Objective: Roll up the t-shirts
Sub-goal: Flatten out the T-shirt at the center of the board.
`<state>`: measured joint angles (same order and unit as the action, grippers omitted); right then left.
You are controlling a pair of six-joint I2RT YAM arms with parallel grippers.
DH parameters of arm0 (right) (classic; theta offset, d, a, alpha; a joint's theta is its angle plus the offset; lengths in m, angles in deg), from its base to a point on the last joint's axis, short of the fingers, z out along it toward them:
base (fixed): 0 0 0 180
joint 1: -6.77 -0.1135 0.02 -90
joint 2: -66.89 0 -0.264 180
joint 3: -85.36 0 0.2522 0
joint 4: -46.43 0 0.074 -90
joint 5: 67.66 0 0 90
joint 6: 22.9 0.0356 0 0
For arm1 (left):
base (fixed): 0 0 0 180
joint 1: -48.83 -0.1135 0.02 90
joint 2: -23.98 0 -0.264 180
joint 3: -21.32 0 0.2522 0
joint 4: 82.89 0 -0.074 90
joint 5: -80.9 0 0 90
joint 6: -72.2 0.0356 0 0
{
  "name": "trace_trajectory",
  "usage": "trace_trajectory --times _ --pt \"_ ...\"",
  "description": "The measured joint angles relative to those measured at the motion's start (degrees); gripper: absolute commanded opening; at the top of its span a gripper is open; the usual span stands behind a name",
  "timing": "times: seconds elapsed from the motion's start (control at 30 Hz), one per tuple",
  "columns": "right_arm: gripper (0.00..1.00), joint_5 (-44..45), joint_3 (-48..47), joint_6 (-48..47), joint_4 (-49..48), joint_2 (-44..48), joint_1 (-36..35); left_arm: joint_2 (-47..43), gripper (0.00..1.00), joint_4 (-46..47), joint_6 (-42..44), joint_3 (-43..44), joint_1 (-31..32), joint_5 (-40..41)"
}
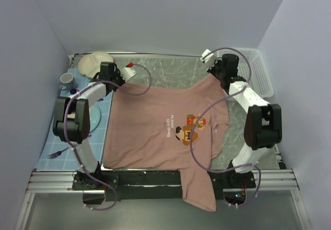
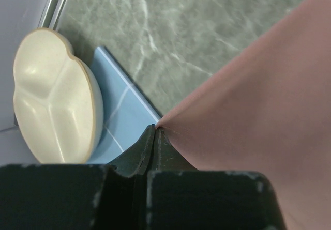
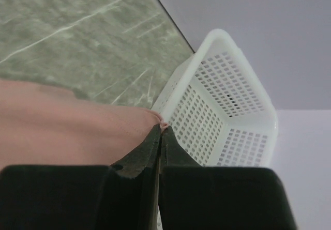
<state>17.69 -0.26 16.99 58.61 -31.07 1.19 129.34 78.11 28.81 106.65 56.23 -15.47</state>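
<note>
Pinching shirt (image 1: pixel 150 137) far corners: left gripper (image 2: pixel 156 129) and right gripper (image 3: pixel 161 126) jaws both clamped on fabric, print (image 1: pixel 190 129) facing up.

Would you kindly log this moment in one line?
left gripper: shut on t-shirt | right gripper: shut on t-shirt | t-shirt: unrolled, print up

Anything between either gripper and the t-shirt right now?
Nothing visible. Left gripper and right gripper are each shut on a far corner of the t-shirt; cream dish and white basket sit off to the sides.
</note>
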Motion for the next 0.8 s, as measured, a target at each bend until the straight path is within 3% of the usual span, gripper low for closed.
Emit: trace_trajectory --times 0.63,0.8 --pt "0.0 8.9 -29.55 1.57 -3.39 -28.0 -1.99 23.1 0.01 1.57 2.56 27.93 -5.49 4.85" --pt "0.0 11.26 -34.77 1.18 -3.82 -34.34 -2.45 27.02 0.01 1.57 3.08 31.06 -5.22 5.01"
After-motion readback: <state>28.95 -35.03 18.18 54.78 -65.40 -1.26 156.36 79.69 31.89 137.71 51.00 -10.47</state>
